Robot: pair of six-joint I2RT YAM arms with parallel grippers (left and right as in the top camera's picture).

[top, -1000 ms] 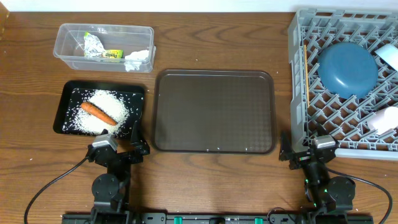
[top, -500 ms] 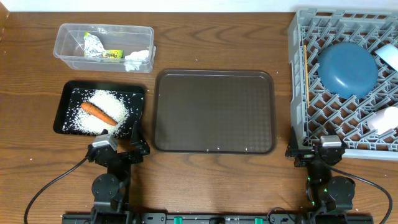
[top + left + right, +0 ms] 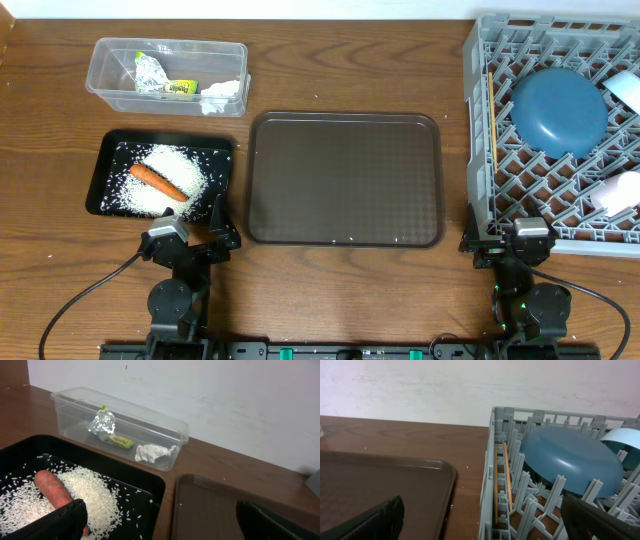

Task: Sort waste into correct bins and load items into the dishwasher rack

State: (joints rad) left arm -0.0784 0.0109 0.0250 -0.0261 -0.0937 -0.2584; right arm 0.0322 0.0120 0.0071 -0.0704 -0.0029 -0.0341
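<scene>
White rice grains (image 3: 172,168) lie spread in the shallow black tray (image 3: 104,168) toward the desk's left edge, with a small orange carrot (image 3: 158,182) lying aslant on top of them. Just beyond it, toward the far left corner, the clear tub (image 3: 100,78) holds a crumpled silver and yellow-green wrapper (image 3: 152,72) and a crumpled white tissue (image 3: 222,94). The grey dishwasher rack (image 3: 482,150) fills the right edge. In it a dark blue bowl (image 3: 560,110) leans tilted, thin wooden chopsticks (image 3: 493,120) lie along its left wall, and a light blue bowl (image 3: 628,92) and white cup (image 3: 620,192) sit at its right side. A brown tray (image 3: 345,180) lies mid-desk. The left hand (image 3: 188,234) is raised at the near edge by the black tray, fingers apart and holding nothing. The right hand (image 3: 510,240) sits by the rack's near left corner, likewise spread wide.
</scene>
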